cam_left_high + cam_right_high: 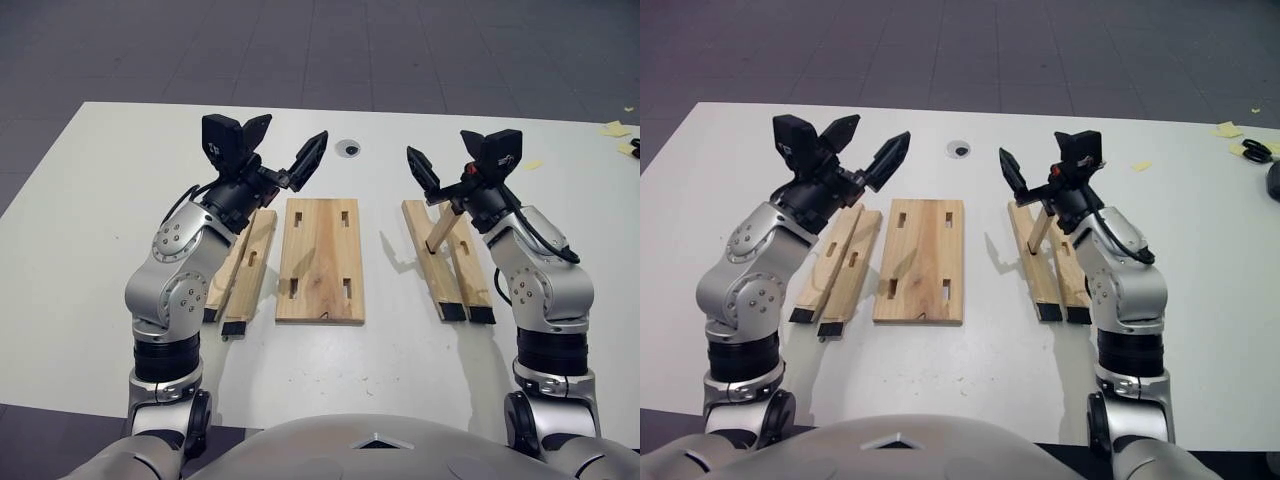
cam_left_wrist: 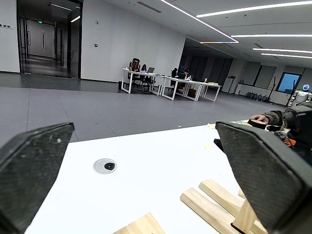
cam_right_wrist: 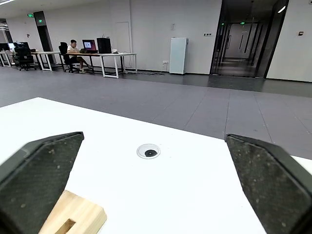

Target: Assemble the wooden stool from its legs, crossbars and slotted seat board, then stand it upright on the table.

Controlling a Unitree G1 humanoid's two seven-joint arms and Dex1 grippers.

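Observation:
The slotted seat board (image 1: 320, 258) lies flat at the table's middle. Two legs (image 1: 245, 265) lie side by side to its left and two more legs (image 1: 452, 262) to its right. A short crossbar (image 1: 440, 230) stands tilted up from the right legs, just under my right wrist. My left gripper (image 1: 290, 140) hovers open above the far end of the left legs, nothing between its fingers (image 2: 34, 170). My right gripper (image 1: 450, 160) hangs open over the far end of the right legs, its fingers (image 3: 268, 180) spread wide and holding nothing.
A round cable grommet (image 1: 348, 148) sits in the white table (image 1: 120, 200) beyond the board. Yellow notes (image 1: 615, 128) lie at the far right corner. The end of a slotted wooden piece (image 3: 73, 217) lies close under the right gripper. Bare tabletop surrounds the parts.

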